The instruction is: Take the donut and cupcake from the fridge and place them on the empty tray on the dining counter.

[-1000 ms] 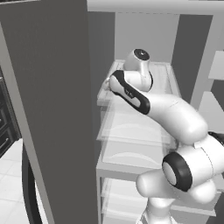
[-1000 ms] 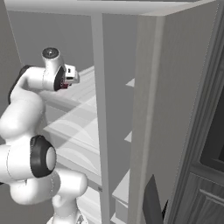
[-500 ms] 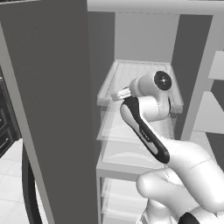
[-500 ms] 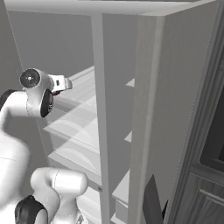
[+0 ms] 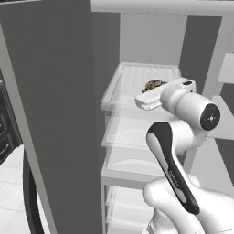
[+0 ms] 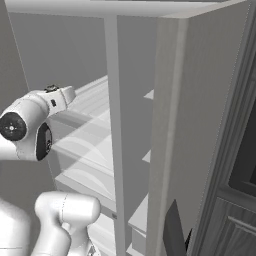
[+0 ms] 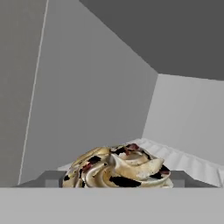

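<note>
Cupcake (image 7: pixel 117 171) near fridge (image 5: pixel 55 114) shelf, held in tool

Setting was rendered home kitchen. Open fridge (image 5: pixel 64 114) stood with grey door, white interior and translucent ribbed shelves (image 5: pixel 141 80); swirled brown-and-cream pastry (image 7: pixel 116 168) was held in gripper. Dark panelled cabinet fronts (image 6: pixel 235 220) flanked fridge; pale tiled floor (image 5: pixel 11 187) lay below.

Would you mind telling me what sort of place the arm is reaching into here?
Most likely an open fridge in a kitchen: translucent shelves are stacked in a pale interior, a swirled pastry is held in the gripper, and dark cabinet fronts stand beside it.
</note>
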{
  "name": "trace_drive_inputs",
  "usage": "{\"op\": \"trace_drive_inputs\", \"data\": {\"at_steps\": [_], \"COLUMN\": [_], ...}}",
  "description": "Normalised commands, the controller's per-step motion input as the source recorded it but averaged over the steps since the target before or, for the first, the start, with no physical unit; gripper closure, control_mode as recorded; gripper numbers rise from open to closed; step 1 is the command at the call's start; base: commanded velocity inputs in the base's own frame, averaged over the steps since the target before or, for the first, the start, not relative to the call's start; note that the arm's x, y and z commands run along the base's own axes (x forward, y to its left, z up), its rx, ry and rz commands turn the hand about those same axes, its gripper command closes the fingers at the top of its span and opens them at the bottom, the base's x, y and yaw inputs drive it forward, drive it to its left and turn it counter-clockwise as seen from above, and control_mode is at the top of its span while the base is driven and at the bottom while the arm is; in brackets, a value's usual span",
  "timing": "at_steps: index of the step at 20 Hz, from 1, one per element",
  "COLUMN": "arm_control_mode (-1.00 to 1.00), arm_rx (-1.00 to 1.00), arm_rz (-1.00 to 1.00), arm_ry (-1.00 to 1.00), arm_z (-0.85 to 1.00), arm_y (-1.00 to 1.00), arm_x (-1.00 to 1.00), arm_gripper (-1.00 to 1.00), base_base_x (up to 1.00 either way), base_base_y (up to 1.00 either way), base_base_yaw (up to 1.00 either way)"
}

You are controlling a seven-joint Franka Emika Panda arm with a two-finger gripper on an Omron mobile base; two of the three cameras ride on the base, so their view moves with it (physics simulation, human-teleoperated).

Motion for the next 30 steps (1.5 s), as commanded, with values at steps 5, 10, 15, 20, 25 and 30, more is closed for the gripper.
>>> {"op": "trace_drive_inputs", "data": {"at_steps": [5, 10, 15, 20, 25, 30], "arm_control_mode": [-1.00, -1.00, -1.00, -1.00, 1.00, 1.00], "arm_rx": [0.00, 0.00, -0.02, -0.04, 0.00, 0.00], "arm_rz": [0.01, 0.00, -0.01, 0.00, 0.00, 0.00], "arm_ry": [0.00, 0.24, 0.54, 0.18, 0.00, 0.00], "arm_z": [0.78, 0.38, -0.53, -0.61, -0.07, 0.00], "arm_y": [0.00, 0.00, 0.00, -0.01, 0.00, 0.00], "arm_x": [-1.00, -1.00, -0.34, 0.03, 0.00, 0.00], "arm_gripper": [1.00, 1.00, 1.00, 1.00, 1.00, 1.00], "base_base_x": [0.00, 0.00, 0.00, 0.00, -0.08, -0.84], "base_base_y": [0.00, 0.00, 0.00, 0.00, -0.06, -0.12], "base_base_yaw": [0.00, 0.00, 0.00, 0.00, 0.00, 0.00]}}
